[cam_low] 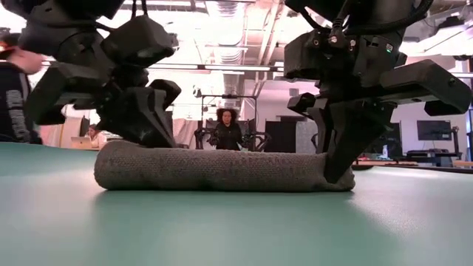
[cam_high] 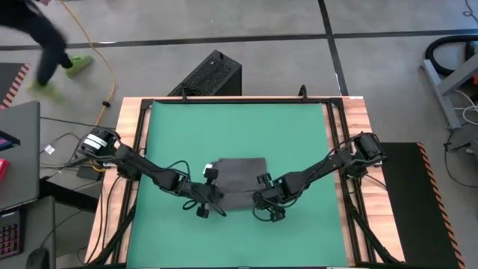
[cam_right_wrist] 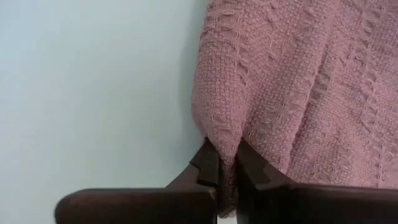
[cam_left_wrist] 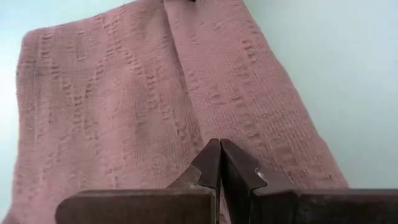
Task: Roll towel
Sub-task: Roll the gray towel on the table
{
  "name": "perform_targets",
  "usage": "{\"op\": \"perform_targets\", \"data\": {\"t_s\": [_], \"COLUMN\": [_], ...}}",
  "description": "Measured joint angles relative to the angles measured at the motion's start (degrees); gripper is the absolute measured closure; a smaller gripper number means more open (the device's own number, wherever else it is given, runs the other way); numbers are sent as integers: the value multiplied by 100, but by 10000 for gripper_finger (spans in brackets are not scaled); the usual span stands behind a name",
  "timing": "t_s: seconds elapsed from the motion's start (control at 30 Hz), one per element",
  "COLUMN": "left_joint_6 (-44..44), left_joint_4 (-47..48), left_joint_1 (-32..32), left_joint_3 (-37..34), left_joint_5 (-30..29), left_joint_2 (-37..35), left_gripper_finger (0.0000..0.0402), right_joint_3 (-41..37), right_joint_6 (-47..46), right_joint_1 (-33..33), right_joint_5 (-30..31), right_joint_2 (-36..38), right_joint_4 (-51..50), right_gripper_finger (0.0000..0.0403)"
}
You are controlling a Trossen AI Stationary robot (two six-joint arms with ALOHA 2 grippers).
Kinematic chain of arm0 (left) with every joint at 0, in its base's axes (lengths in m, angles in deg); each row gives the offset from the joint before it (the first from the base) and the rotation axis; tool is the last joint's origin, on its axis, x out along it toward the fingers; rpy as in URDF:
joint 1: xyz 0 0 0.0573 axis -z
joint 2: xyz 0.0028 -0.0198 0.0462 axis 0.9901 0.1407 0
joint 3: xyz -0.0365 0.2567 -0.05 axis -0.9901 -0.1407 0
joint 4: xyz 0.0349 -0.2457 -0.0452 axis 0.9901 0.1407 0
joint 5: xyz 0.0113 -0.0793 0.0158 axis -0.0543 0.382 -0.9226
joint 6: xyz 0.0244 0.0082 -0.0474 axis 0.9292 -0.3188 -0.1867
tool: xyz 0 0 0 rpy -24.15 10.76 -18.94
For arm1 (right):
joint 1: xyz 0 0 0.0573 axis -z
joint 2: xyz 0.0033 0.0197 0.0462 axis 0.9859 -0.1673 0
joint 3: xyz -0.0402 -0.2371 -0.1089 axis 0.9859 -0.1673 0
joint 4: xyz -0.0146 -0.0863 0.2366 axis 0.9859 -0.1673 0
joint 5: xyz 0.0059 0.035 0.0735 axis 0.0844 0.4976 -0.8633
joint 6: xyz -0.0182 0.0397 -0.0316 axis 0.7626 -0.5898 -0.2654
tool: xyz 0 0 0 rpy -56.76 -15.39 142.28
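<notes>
The dark grey towel (cam_high: 237, 179) lies on the green mat (cam_high: 239, 119) at the table's middle. In the low view its near edge (cam_low: 214, 170) is turned up into a thick, low roll. My left gripper (cam_high: 212, 196) is shut at the towel's near left corner. My right gripper (cam_high: 261, 199) is shut on its near right corner. In the wrist views the towel looks pinkish (cam_left_wrist: 124, 99), (cam_right_wrist: 298, 81). My left gripper is shut at the towel's near left corner (cam_left_wrist: 205, 134), coming from the left side and slanting down. A crease in the cloth runs up to the fingertips, which hide any cloth between them. The rest of the towel lies on the mat. My right gripper pinches the towel's near right corner (cam_right_wrist: 225, 146) between its two fingers, where the cloth bunches into a fold. The fingers (cam_low: 341, 155) point down at the roll's right end. The corner is drawn up to them, and the rest lies on the mat.
The mat has bare green surface on all sides of the towel. A black frame and a wooden edge (cam_high: 358, 127) border the mat. People show in the room beyond the table (cam_low: 228, 129), and one walks past the table's far left (cam_high: 45, 45).
</notes>
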Motion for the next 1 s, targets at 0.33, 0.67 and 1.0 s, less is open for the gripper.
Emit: {"op": "perform_targets", "data": {"t_s": [0.33, 0.67, 1.0], "left_joint_6": [4, -273, -728], "left_joint_4": [-819, -790, -762], "left_joint_1": [-96, 88, 794], "left_joint_3": [-657, -563, -565], "left_joint_5": [292, -405, -78], "left_joint_2": [0, -376, -1167], "left_gripper_finger": [401, 401, 401], "right_joint_3": [-5, -13, -13], "right_joint_6": [-192, -514, -430], "right_joint_1": [31, 147, 138], "right_joint_5": [-910, -931, -842], "right_joint_2": [65, 122, 129], "right_joint_4": [50, 61, 66], "right_gripper_finger": [373, 373, 373]}}
